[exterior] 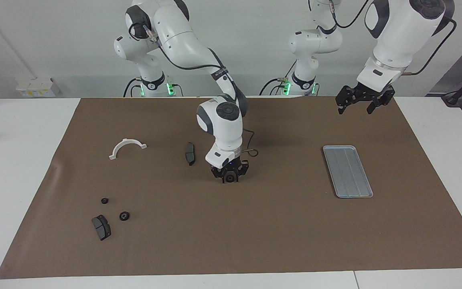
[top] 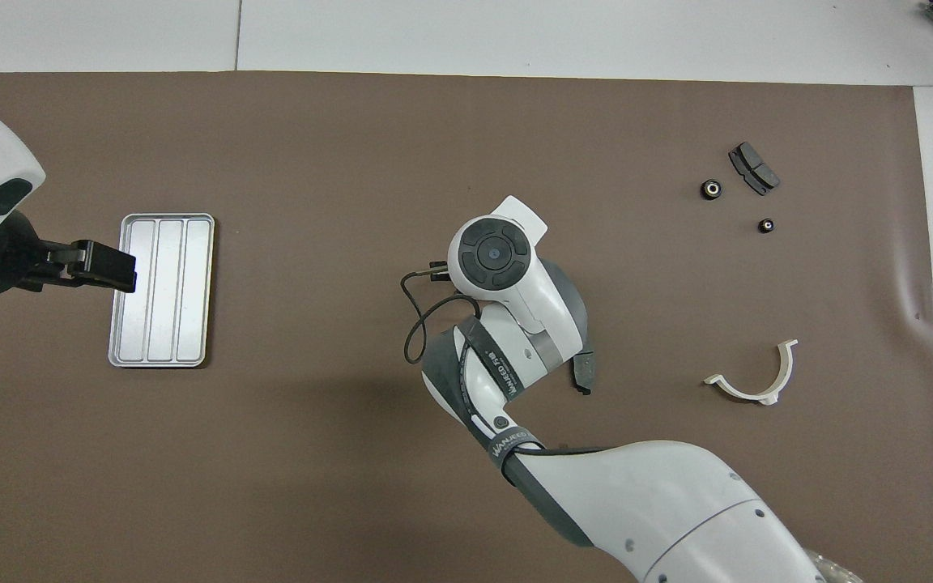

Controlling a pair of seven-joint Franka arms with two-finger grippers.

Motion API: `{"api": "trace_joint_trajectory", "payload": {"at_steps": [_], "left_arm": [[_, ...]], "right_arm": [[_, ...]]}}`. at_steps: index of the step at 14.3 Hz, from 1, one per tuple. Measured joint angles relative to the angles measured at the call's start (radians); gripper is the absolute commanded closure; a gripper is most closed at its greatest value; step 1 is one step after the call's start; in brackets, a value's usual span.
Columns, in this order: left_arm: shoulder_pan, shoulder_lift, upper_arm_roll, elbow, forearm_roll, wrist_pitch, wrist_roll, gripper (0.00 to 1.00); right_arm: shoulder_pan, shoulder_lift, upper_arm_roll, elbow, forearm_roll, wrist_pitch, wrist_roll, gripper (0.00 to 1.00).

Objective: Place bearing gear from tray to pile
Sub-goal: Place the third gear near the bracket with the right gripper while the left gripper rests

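Note:
A black round bearing gear (exterior: 229, 179) rests on the brown mat mid-table. My right gripper (exterior: 229, 175) is down on it with its fingers closing in on its sides. In the overhead view the right wrist hides both. The silver-grey ridged tray (exterior: 347, 171) (top: 160, 289) lies toward the left arm's end with nothing showing on it. My left gripper (exterior: 361, 100) (top: 102, 267) hangs open and empty, high over the tray's edge. The pile is two small black gears (exterior: 104, 200) (exterior: 124, 216) beside a dark grey brake pad (exterior: 101, 227) (top: 753, 168), toward the right arm's end.
A second dark brake pad (exterior: 190, 153) (top: 582, 372) lies close to the right gripper, on the side toward the pile. A white half-ring bracket (exterior: 127, 147) (top: 754, 380) sits nearer to the robots than the pile. A brown mat (exterior: 279, 233) covers the table.

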Motion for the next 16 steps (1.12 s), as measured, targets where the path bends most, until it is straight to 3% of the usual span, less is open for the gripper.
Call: {"api": "trace_joint_trajectory", "payload": {"at_steps": [3,8,13,16], "left_arm": [[0.000,0.000,0.007,0.011,-0.008,-0.011,0.000,0.00],[0.008,-0.001,0.011,0.043,-0.014,-0.039,0.001,0.00],[0.008,-0.001,0.011,0.011,-0.013,-0.027,0.001,0.00],[0.008,-0.003,0.005,0.010,0.026,-0.028,0.012,0.00]], "right_arm": [[0.000,-0.004,0.000,-0.002,0.000,-0.003,0.008,0.64],[0.000,-0.006,0.000,-0.005,0.000,-0.004,0.010,0.85],[-0.016,-0.009,-0.019,-0.002,-0.001,-0.005,0.010,0.89],[-0.097,-0.014,-0.025,0.005,-0.002,-0.009,-0.028,0.89]]}}
